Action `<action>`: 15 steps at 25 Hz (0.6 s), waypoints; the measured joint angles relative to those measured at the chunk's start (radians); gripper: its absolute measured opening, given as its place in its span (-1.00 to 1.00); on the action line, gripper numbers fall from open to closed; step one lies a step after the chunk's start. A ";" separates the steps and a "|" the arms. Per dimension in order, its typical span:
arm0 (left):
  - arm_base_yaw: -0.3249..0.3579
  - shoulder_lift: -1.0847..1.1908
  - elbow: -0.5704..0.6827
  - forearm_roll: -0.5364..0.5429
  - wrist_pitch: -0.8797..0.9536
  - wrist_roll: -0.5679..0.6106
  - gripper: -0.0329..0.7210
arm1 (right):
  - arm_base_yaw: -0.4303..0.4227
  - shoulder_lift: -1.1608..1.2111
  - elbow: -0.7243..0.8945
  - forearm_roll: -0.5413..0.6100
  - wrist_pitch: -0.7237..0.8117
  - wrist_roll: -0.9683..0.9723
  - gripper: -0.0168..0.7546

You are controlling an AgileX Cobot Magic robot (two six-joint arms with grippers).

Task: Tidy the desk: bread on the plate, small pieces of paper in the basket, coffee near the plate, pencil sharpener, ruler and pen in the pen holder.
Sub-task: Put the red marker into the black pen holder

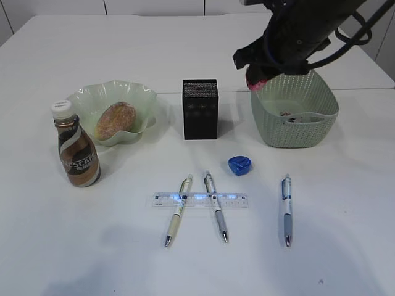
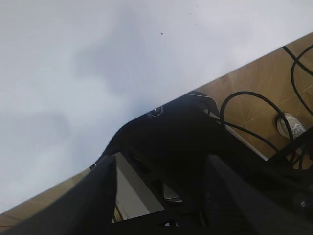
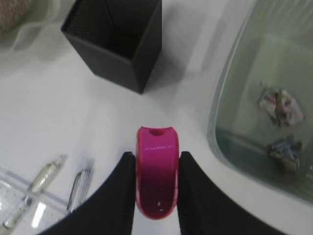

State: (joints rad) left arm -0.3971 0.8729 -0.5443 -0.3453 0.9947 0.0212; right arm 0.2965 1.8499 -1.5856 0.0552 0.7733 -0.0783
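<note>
We see a pink pencil sharpener (image 3: 157,171) clamped between the two black fingers of the right end effector (image 3: 156,188), held in the air; in the exterior view it shows as a pink spot (image 1: 256,80) under the dark arm, just above the back-left rim of the basket (image 1: 295,111). The basket sits at the desk's (image 1: 345,259) right, with small pieces of paper (image 3: 279,105) lying on its floor. Left of it stands the black mesh pen holder (image 1: 200,108), upright, apart from the basket. Further left, the bread (image 1: 115,119) lies in the green plate (image 1: 139,102), and the coffee (image 1: 75,145) bottle stands upright just in front-left of the plate. A blue pencil sharpener (image 1: 239,164) lies on the desk in front, between holder and basket. Nearer the front edge the clear ruler (image 1: 200,200) lies crosswise, touching two pens (image 1: 178,211) (image 1: 216,206) that cross it; a third pen (image 1: 286,209) lies well apart to the right. The left end effector (image 2: 159,196) hangs off the desk edge, fingers spread moderately wide, nothing between them.
</note>
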 joint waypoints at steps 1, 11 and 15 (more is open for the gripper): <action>0.000 0.000 0.000 0.000 0.000 0.000 0.14 | 0.000 0.002 -0.002 0.004 -0.048 -0.004 -0.44; 0.000 0.000 0.000 0.001 0.000 0.000 0.08 | 0.048 0.093 -0.025 0.038 -0.283 -0.059 -0.44; 0.000 0.000 0.000 0.001 0.000 0.000 0.04 | 0.074 0.143 -0.068 0.043 -0.357 -0.065 -0.44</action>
State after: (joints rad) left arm -0.3971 0.8729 -0.5443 -0.3446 0.9947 0.0212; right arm 0.3700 1.9931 -1.6537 0.0985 0.4160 -0.1428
